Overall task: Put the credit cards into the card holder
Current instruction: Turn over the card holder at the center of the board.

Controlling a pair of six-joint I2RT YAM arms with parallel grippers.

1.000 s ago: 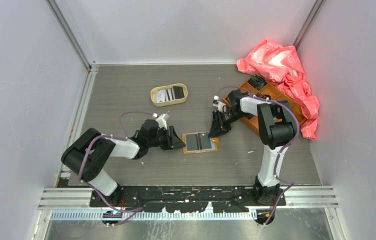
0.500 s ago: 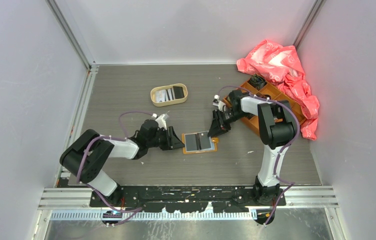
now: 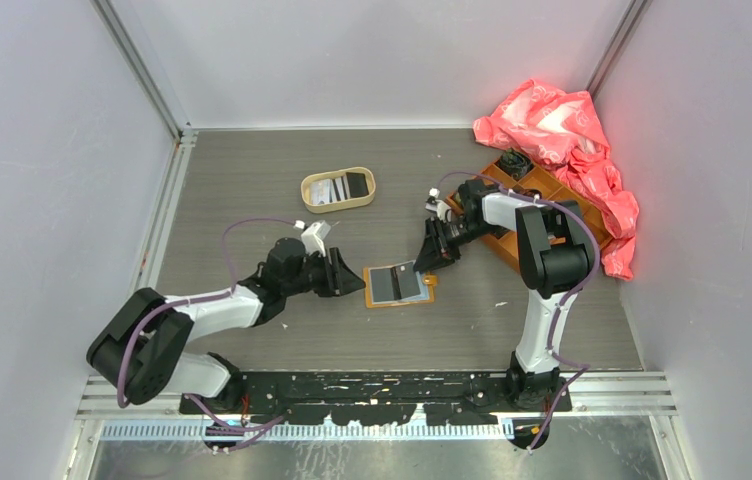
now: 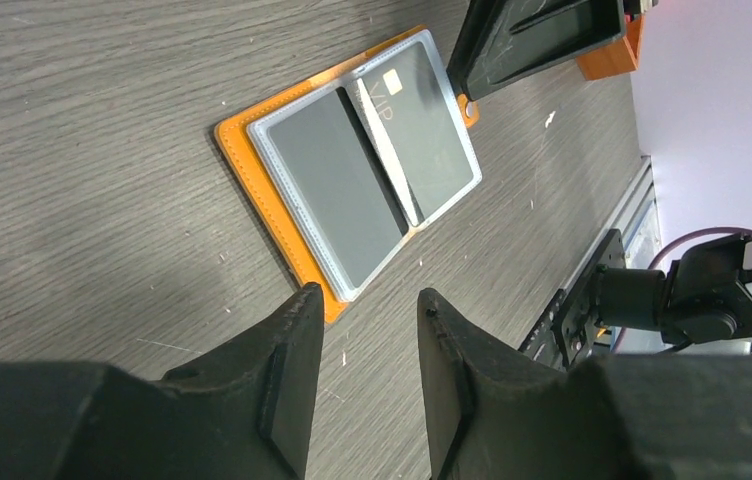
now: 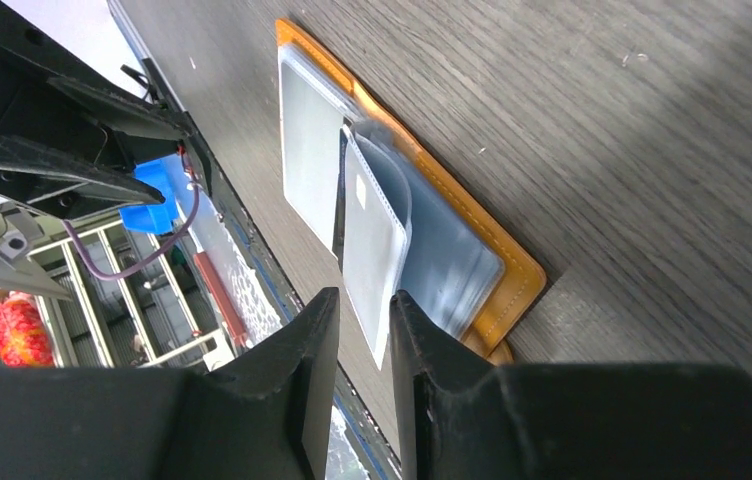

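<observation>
1. My left gripper [image 4: 370, 296] hangs low over the table [image 3: 242, 180], just beside the left edge of the card holder [image 4: 264, 185]. Its jaws stand apart and nothing is between them. It is not touching the holder.
2. My right gripper [image 5: 360, 296] is at the far right corner of the holder, near the little snap tab [image 4: 467, 106]. Its jaws show a narrow gap and grip nothing that I can see.
3. The card holder lies opened flat near the middle of the table, between my two grippers, with its clear sleeves facing up.
4. A dark card marked VIP [image 4: 422, 130] sits in the right sleeve. The left sleeve holds a dark card too.
5. One clear leaf [image 5: 372, 250] at the fold is raised off the sleeves below it. Its edge is between my right gripper's jaws.
6. The other credit cards [image 3: 340, 187] lie in the oval tan tray [image 3: 340, 209], well apart from the holder on the far left side. One is pale and one is black.
7. An orange compartmented box [image 3: 542, 185] and a crumpled pink bag [image 3: 552, 125] occupy the far right corner.
</observation>
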